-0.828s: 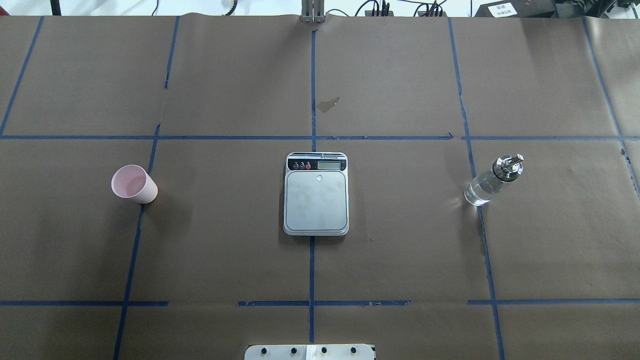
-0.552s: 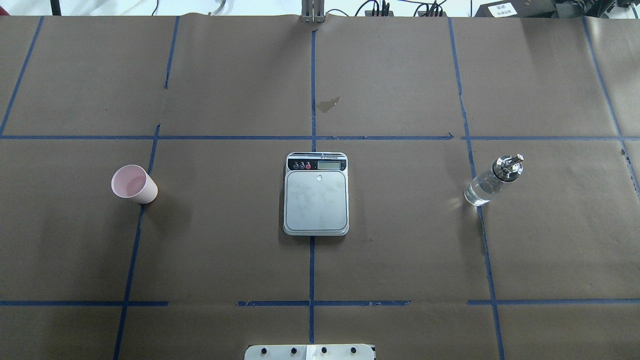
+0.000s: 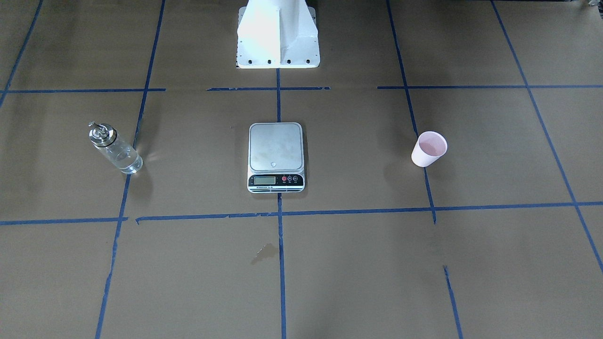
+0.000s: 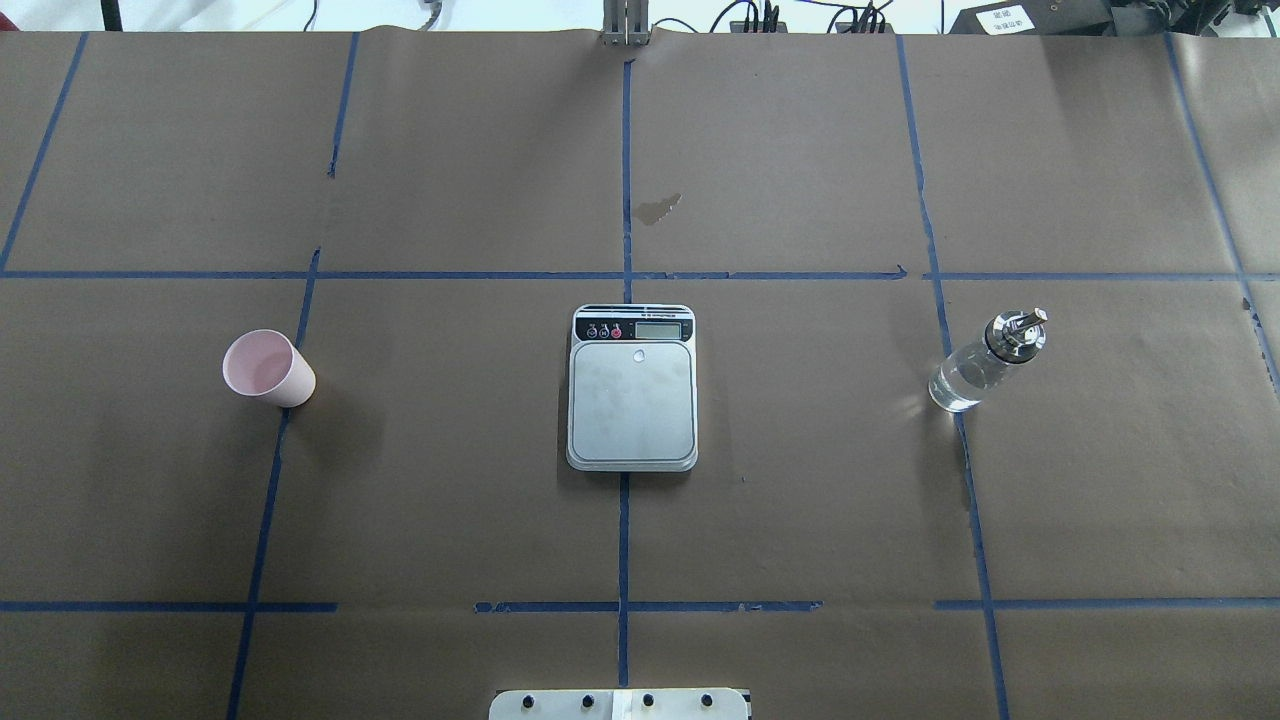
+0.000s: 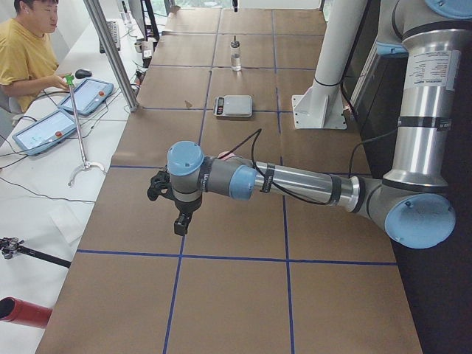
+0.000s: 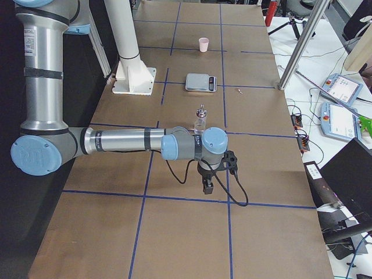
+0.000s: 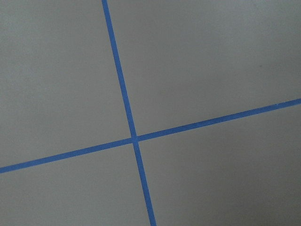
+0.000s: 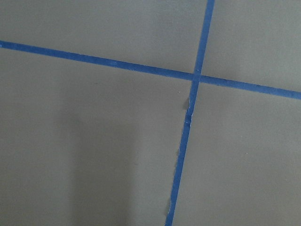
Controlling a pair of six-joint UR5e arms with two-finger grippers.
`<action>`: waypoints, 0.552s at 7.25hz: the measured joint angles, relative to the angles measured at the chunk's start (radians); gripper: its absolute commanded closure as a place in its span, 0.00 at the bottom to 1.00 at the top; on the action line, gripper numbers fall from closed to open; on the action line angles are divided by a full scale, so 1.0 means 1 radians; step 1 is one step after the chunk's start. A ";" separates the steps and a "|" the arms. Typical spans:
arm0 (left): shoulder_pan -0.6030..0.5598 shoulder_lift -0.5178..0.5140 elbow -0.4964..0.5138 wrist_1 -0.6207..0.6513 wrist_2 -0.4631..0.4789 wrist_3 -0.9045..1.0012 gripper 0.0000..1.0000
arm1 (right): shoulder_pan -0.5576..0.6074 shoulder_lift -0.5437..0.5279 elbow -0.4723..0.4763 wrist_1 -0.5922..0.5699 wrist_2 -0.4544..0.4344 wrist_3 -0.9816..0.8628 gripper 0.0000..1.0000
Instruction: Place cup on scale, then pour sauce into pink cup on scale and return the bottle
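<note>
The pink cup stands upright on the table's left side; it also shows in the front-facing view. The scale lies at the centre with its platform bare. The clear glass bottle with its metal spout stands on the right, with clear sauce in it. My left gripper hangs over the table well short of the cup, seen only in the left side view. My right gripper hangs near the bottle, seen in the right side view and at the top edge of the left side view. I cannot tell whether either is open.
Brown paper with blue tape lines covers the table. A small stain lies beyond the scale. The robot's white base stands on the near side of the scale. An operator sits at a side desk with tablets.
</note>
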 measured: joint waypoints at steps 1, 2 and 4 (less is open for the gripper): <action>0.001 -0.002 0.001 -0.012 0.000 -0.001 0.00 | 0.000 -0.005 0.000 0.026 0.001 0.000 0.00; 0.002 0.003 0.003 -0.045 -0.004 -0.003 0.00 | -0.001 -0.012 0.000 0.061 0.003 0.001 0.00; 0.013 0.017 0.001 -0.105 -0.022 -0.052 0.00 | -0.005 -0.017 0.000 0.092 0.011 0.008 0.00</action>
